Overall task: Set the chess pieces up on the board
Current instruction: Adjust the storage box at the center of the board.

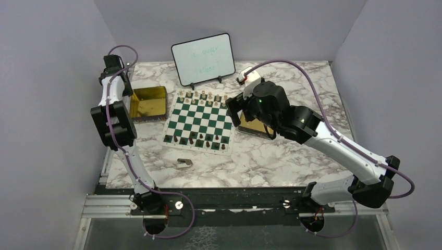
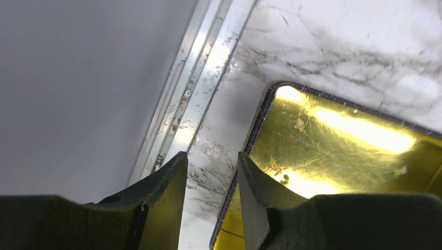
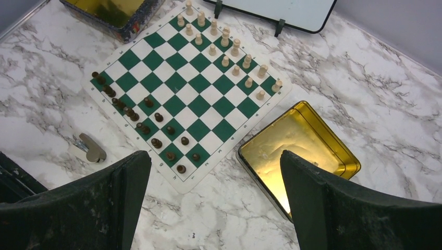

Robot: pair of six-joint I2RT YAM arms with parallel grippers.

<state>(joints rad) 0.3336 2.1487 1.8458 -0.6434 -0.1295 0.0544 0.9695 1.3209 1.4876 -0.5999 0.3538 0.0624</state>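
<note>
**Both armies lined up as two robot arms hang over bare tins**

The board [image 1: 199,121] lies flat in the middle of the marble counter [image 1: 271,156]. The light chess pieces [image 1: 200,96] fill its far two rows, next to the whiteboard [image 1: 203,58]. The dark chess pieces [image 1: 198,139] stand along its near two rows. They are clear enough here to count and to check square by square.

The left pincer [image 2: 211,156] hovers over the outer rim of the left tin [image 2: 333,140], close to the metal rail at the wall. Its jaws are parted with nothing between them. The right pincer [image 3: 213,156] hangs spread wide and empty above the right tin [image 3: 292,140], which sits just beside the board's right edge.

No figure shows in the visible part of either tin, and none lies loose on the counter. Only a brownish-grey scrap [image 1: 184,163] rests off the board, on the side nearest the arm bases. By that look, the set-up is near its end.

Any further move would probably be a touch-up on the board itself. The board lies to the right of the left pincer, across the full width of the left tin. From the right pincer it lies just to the left, so the right arm is plainly the nearer. The tin is open at the top, which suggests a reach from above.
</note>
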